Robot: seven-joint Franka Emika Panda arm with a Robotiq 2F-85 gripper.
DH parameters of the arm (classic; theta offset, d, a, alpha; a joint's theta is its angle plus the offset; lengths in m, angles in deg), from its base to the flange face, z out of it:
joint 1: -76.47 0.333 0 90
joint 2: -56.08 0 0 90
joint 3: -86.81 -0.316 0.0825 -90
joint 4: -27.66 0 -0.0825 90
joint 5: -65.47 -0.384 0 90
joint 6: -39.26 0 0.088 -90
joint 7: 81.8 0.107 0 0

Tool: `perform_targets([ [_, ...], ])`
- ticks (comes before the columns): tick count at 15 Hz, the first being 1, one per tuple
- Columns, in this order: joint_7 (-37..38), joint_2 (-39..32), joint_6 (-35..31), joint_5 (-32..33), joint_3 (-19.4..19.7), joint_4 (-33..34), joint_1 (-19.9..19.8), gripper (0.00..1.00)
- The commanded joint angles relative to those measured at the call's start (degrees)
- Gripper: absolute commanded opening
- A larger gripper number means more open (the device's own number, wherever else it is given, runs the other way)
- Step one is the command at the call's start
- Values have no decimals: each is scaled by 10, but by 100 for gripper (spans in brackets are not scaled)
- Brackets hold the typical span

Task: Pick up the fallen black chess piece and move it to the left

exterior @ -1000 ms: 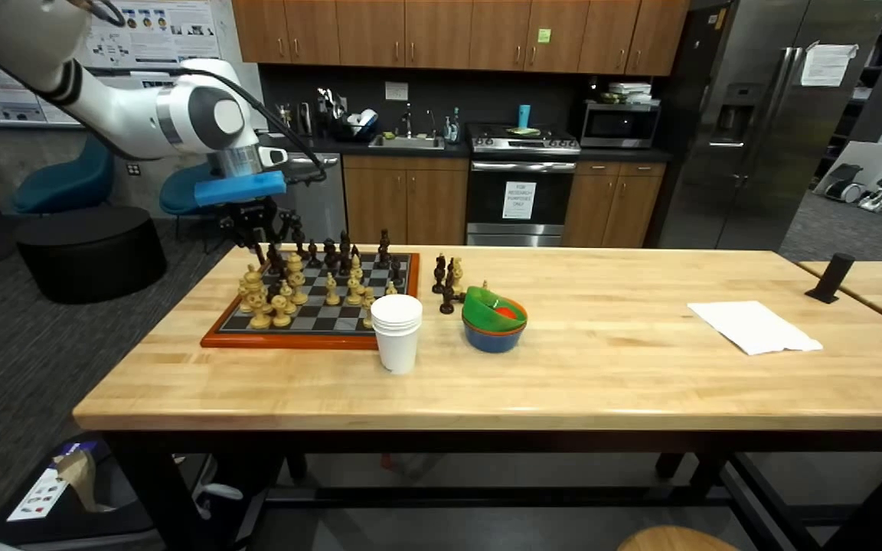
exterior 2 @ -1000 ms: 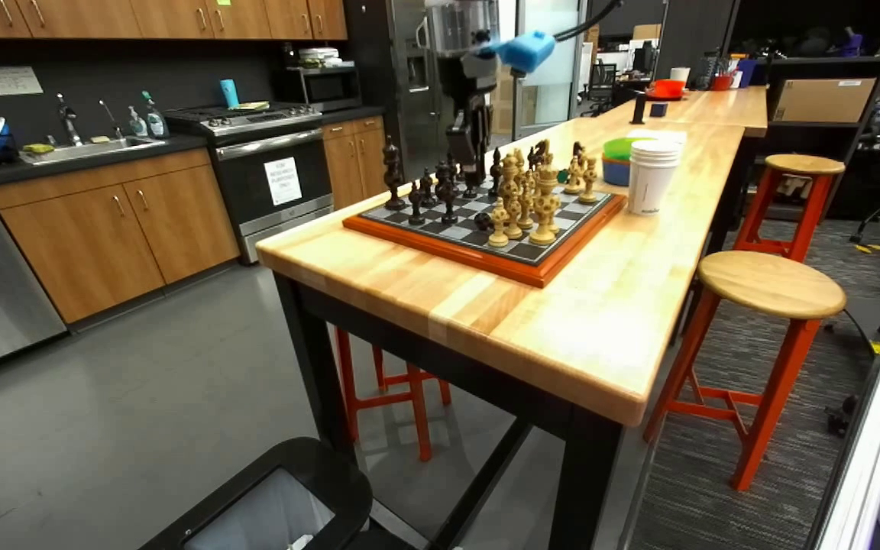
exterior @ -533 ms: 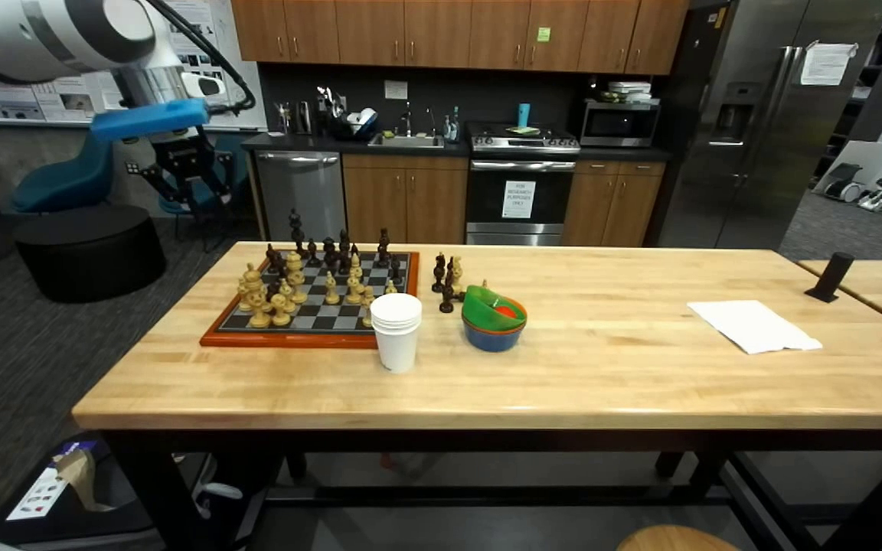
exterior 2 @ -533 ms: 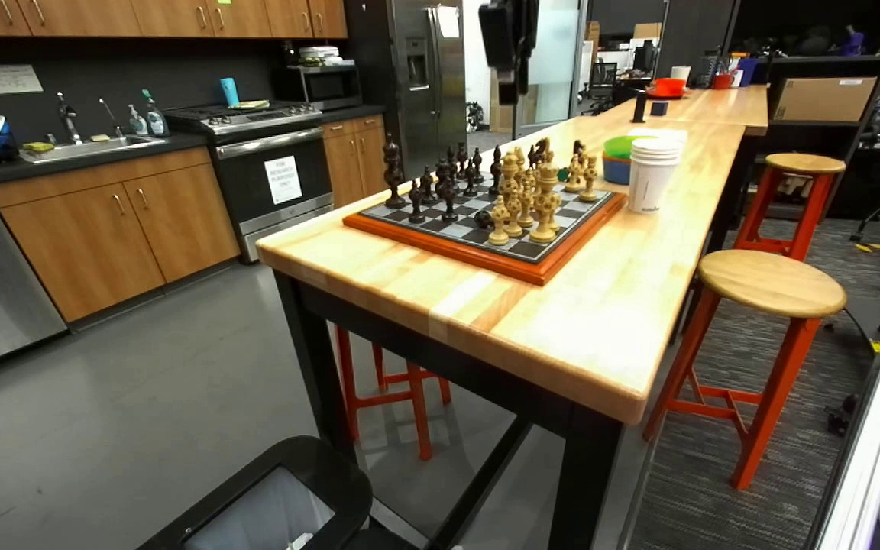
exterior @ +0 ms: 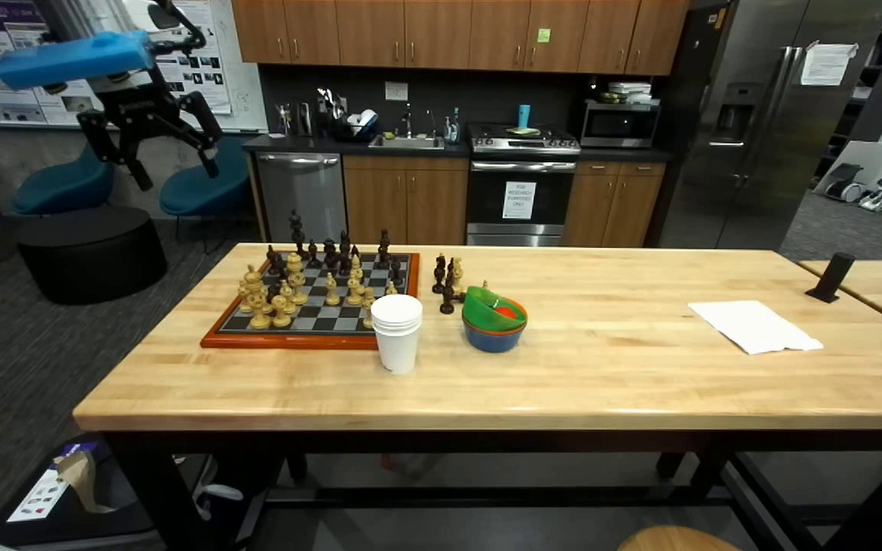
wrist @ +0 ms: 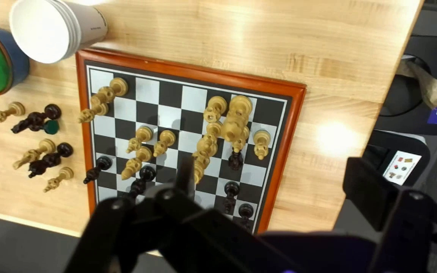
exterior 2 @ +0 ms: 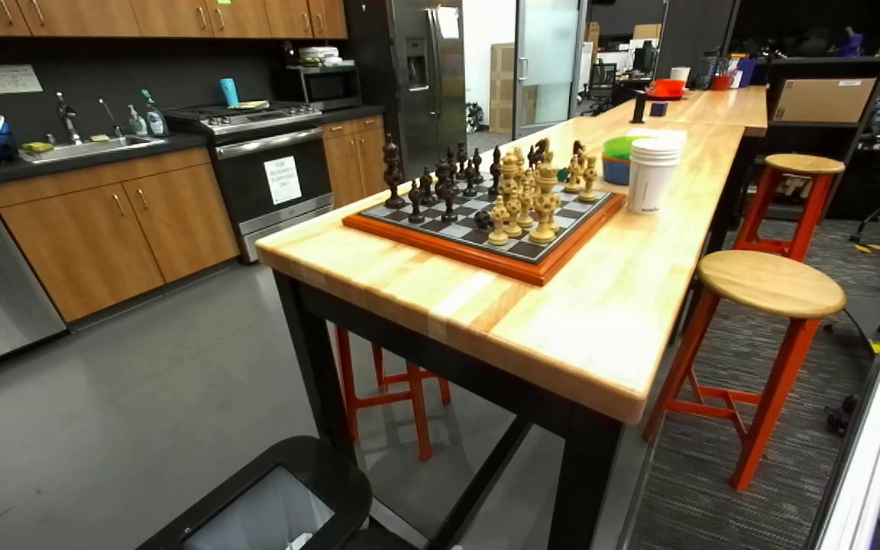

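The fallen black chess piece (exterior 2: 483, 220) lies on the chessboard (exterior 2: 448, 243) beside the cream pieces in an exterior view. From the wrist, what looks like the same black piece (wrist: 236, 160) shows partly behind a cream pawn's tip. My gripper (exterior: 178, 174) hangs in the air, well above the table and off the board's side, in an exterior view. Its jaws stand wide apart with nothing between them. Looking down past the gripper (wrist: 269, 172), the wrist view shows board edge and bare wood between the fingers, and part of the board is covered by one finger.
Standing cream pieces (wrist: 237, 117) crowd round the fallen one, and upright black pieces (exterior 2: 392, 172) stand along the far side. Near the board are stacked white cups (exterior: 396, 337), nested bowls (exterior: 493, 325) and several captured pieces (exterior: 449, 283). A paper sheet (exterior: 755, 327) lies farther along.
My gripper has risen away from the board and swung outward past its side, leaving one exterior view. Its jaws have opened wide. The pieces on the board look unmoved.
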Motion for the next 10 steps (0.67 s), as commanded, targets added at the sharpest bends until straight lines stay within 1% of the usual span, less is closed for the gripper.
perform_targets([
  [1, -73, 36, -4, 10, 63, -25, -15, 100],
  [4, -149, 47, 5, 12, 114, -27, -23, 100],
  [5, -169, 53, 7, 14, 126, -29, -27, 100],
  [6, -178, 59, 26, 13, 132, -28, -32, 100],
  [7, -155, 36, 7, 4, 122, -21, -30, 100],
  [10, -171, 47, 19, 4, 134, -23, -33, 100],
])
